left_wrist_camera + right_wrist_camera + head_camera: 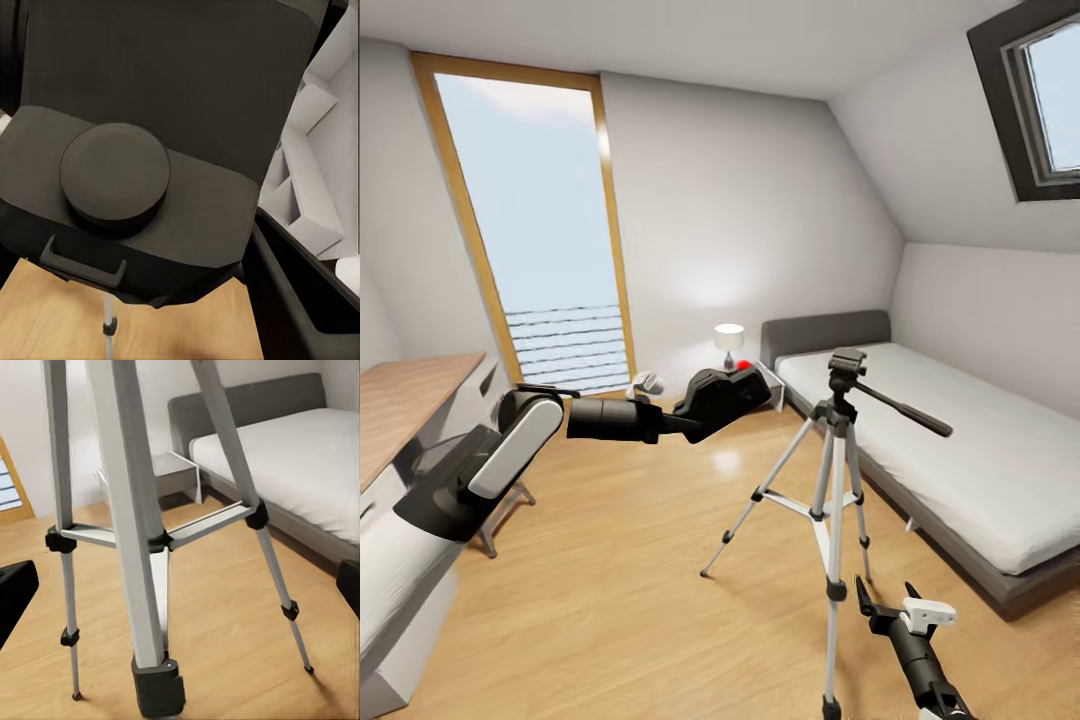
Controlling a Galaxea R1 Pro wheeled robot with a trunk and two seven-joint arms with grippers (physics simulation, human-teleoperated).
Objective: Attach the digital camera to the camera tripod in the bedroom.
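The left arm reaches out across the room at about chest height, its pincer (745,385) clenched on the camera (725,392); the camera's red button (743,365) peeks above the black body; in the left wrist view the camera (142,187) sits very close, its round lens cap (114,178) facing the lens, a dark finger (300,300) alongside it.

The tripod (833,470) stands upright on the wood floor (610,580) just beside the bed (950,450), its three silver legs spread, its black head (847,365) bare on top, the pan handle (905,408) slanting out over the mattress; the camera hangs to the left of the head, near it and roughly level, apart from it.

The right pincer (882,595) is low at the tripod's near leg, its black fingers spread and released, nothing between them; from the right wrist the tripod's legs (131,525) rise close by, a black foot (159,686) planted on the floor, the brace (157,540) joining the legs midway.

Behind stand a grey nightstand (765,385) with a white lamp (729,340), a tall wood-framed window (530,220) and a dark skylight (1040,90) in the sloped ceiling; a wood-topped bench (405,400) runs along the left wall.
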